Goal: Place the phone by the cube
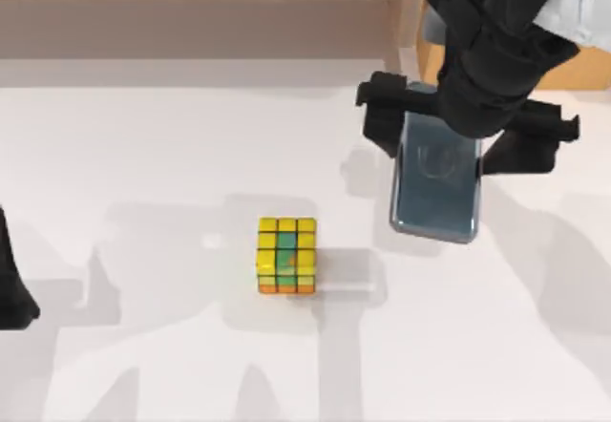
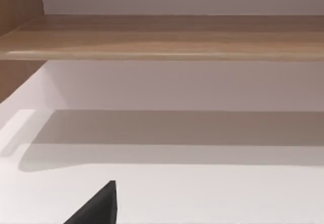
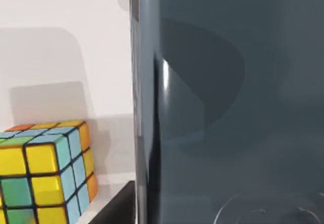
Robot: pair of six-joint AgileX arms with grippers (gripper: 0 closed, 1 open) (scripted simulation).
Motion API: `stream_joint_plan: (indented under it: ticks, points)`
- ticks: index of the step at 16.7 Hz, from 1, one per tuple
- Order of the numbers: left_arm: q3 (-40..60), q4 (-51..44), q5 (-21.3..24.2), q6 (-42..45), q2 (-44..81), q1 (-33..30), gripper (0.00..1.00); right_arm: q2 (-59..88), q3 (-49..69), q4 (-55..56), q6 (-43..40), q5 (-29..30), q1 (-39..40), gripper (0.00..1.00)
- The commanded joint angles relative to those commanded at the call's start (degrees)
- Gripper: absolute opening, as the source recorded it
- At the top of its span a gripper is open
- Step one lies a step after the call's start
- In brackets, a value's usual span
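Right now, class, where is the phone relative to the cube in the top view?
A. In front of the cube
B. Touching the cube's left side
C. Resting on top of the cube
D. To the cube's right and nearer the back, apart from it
D: the phone, held by the right gripper, sits right of the cube and further back, with bare table between them.

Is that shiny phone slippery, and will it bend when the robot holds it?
The phone probably stays stiff: it hangs flat and straight from the right end effector without sagging. Its glossy face and smooth edge look slippery, so it might slide if gripped loosely. Being thin, it would likely tip over if stood on edge.
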Motion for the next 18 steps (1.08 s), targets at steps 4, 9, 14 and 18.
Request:
stream_joint_plan:
  ticks: [4,9,14,18]
  points:
    - [0.0,0.0,0.0,0.0,0.0,0.0,1.0,-1.8,0.6,1.4,1.0,0.4,-0.1,0.0]
    - [0.0,0.0,0.0,0.0,0.0,0.0,1.0,-2.6,0.8,3.4,0.9,0.4,-0.1,0.0]
    - [0.0,0.0,0.0,0.0,0.0,0.0,1.0,-1.4,0.2,5.4,-0.6,0.1,0.0,0.0]
    - [0.0,0.0,0.0,0.0,0.0,0.0,1.0,1.1,-1.2,6.7,-2.6,-0.5,0.2,0.0]
